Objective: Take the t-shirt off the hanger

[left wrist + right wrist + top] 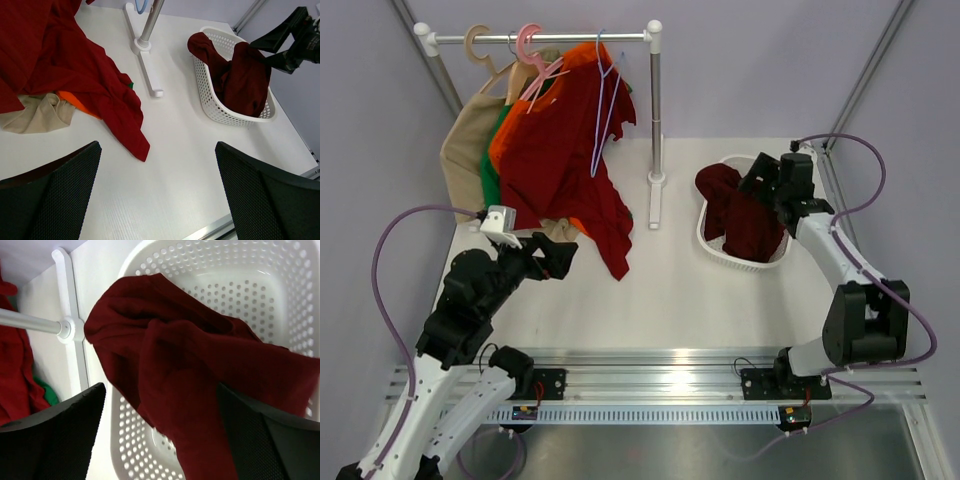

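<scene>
The maroon t-shirt [745, 215] lies crumpled in the white basket [715, 250] at the right, part of it draped over the rim; it also shows in the left wrist view [245, 75] and the right wrist view [200, 365]. The pale lilac wire hanger [603, 100] hangs bare on the rail, in front of the red shirt. My right gripper [757, 186] hovers over the basket with its jaws wide apart [160, 435], the maroon cloth lying below and between them. My left gripper [560, 255] is open and empty [157, 195] above the table's left side.
A white clothes rack [655, 100] stands at the back, its foot [150, 70] on the table. A brighter red shirt [560, 150], orange, green and beige shirts hang from it and trail onto the table. A pink hanger [535, 55] and a beige hanger [480, 45] hang on the rail.
</scene>
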Tool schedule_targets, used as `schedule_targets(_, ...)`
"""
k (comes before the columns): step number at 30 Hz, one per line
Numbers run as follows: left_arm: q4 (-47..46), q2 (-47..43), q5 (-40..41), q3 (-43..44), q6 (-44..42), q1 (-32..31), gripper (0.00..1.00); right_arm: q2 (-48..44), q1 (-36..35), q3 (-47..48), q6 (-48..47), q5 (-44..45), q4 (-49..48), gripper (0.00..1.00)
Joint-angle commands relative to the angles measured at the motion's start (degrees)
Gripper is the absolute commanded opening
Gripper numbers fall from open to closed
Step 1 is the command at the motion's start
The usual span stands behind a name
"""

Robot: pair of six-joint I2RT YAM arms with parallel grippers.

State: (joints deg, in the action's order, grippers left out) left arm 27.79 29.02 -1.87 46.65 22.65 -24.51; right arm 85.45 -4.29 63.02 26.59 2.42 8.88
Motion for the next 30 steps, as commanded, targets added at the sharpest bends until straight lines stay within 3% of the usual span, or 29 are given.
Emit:
schedule_targets(1, -1.16, 0.17, -1.91, 0.1, -1.03, -0.27, 0.99, -10.37, 0.25, 0.52, -0.66, 2.5, 3.24, 1.0)
schedule_targets(8, -1.07, -0.98, -0.33, 0.28, -0.51, -0.27, 0.99, -32.24, 0.16, -1.67, 0.04, -2.14, 7.9, 0.99)
schedule_targets(13, -1.16, -5.88, -0.5, -0.77, -0.24, -0.27, 0.99, -45.94, 0.08, -7.9, 0.48, -15.66, 10.72, 0.99)
schedule_targets(17, -0.2, -11.08, 0.55, -2.27, -0.86, -0.36, 0.99, -58.07, 0.08, -15.82, 5.03, -31.64, 4.4, 1.0)
schedule_targets(19, 0.33, -12.75, 0.73, -3.05, -0.95, -0.27, 0.99, -62.83, 0.08, -17.58, 6.28, -34.05, 4.65, 1.0)
schedule_targets(24, 2.27, -16.44, 0.81, -4.38, -0.68, -0.27, 0.99, -67.43, 0.16, -18.02, 5.67, -34.24, 8.69, 0.99)
schedule_targets(30, 2.88, -18.12, 1.69, -5.79, -0.59, -0.27, 0.99, -66.73, 0.16, -17.59, 6.99, -34.32, 6.76, 1.0)
